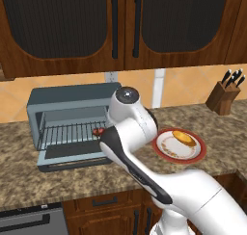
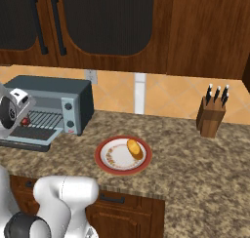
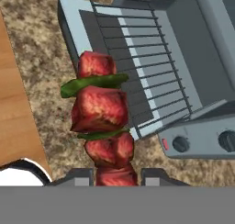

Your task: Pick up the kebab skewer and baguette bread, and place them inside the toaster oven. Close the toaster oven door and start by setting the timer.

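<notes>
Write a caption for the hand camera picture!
End effector holds red meat-and-green-pepper kebab skewer above open grey-blue toaster oven's wire rack.

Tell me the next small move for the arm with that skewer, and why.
Probably ease the kebab skewer forward onto the wire rack before letting go. The gripper is shut on the skewer's lower end, the toaster oven door lies folded down, and the meat hangs at the mouth of the toaster oven. The baguette bread waits on its plate.
</notes>
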Available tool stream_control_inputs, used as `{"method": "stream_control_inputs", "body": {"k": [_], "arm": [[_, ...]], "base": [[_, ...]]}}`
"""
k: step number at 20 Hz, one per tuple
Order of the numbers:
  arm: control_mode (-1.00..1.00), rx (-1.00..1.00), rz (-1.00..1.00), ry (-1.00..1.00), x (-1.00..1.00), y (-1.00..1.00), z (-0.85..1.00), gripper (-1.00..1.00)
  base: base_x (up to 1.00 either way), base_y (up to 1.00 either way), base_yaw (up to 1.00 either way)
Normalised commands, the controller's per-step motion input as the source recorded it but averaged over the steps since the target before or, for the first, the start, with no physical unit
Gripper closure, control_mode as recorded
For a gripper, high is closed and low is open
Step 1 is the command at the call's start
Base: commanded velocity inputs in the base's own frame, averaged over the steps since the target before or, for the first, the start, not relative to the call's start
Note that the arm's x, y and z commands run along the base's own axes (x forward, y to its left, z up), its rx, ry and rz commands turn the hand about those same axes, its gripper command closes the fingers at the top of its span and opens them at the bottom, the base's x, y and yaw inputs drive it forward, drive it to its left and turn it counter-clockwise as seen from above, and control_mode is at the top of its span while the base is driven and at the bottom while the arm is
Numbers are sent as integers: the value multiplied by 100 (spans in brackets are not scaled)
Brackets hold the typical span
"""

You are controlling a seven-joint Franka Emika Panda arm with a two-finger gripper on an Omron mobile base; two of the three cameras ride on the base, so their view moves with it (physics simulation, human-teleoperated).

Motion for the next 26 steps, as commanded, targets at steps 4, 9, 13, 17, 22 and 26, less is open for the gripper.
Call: {"method": "stream_control_inputs", "body": {"k": [4,9,13,17,22,26], "arm": [[-100,-1,0,-15,83,40,0,100],[-100,0,1,-2,41,29,0,100],[-100,0,2,0,30,12,-2,100],[-100,0,1,-1,35,0,-19,100],[-100,0,1,0,24,2,-21,100],[-100,0,1,0,31,0,-2,100]], "base": [[0,0,0],[0,0,0],[0,0,0],[0,0,0],[0,0,0],[0,0,0]]}}
